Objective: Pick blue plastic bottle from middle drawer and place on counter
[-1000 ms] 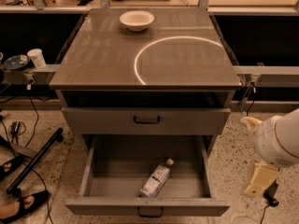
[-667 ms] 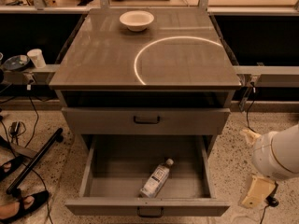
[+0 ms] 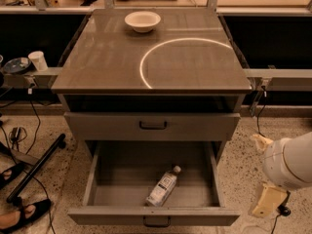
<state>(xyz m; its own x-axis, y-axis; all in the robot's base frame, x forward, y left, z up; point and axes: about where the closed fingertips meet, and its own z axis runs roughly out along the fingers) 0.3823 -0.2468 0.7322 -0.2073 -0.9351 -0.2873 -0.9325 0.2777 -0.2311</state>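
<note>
The blue plastic bottle point(image 3: 163, 186) lies on its side on the floor of the open middle drawer point(image 3: 102, 179), near the front, with its white cap pointing to the back right. The counter point(image 3: 107, 57) above has a pale bright arc across it. My gripper point(image 3: 267, 201) hangs at the lower right, outside the drawer and right of its front corner, on the white arm point(image 3: 291, 161). It holds nothing that I can see and is well apart from the bottle.
A white bowl point(image 3: 142, 20) sits at the back of the counter. The top drawer point(image 3: 152, 126) is closed. A white cup point(image 3: 37, 60) stands on a ledge at left. A black pole point(image 3: 34, 168), cables and shoes lie on the floor at left.
The arm and gripper have dropped a little lower at the right of the drawer. The bottle and the drawer have not moved.
</note>
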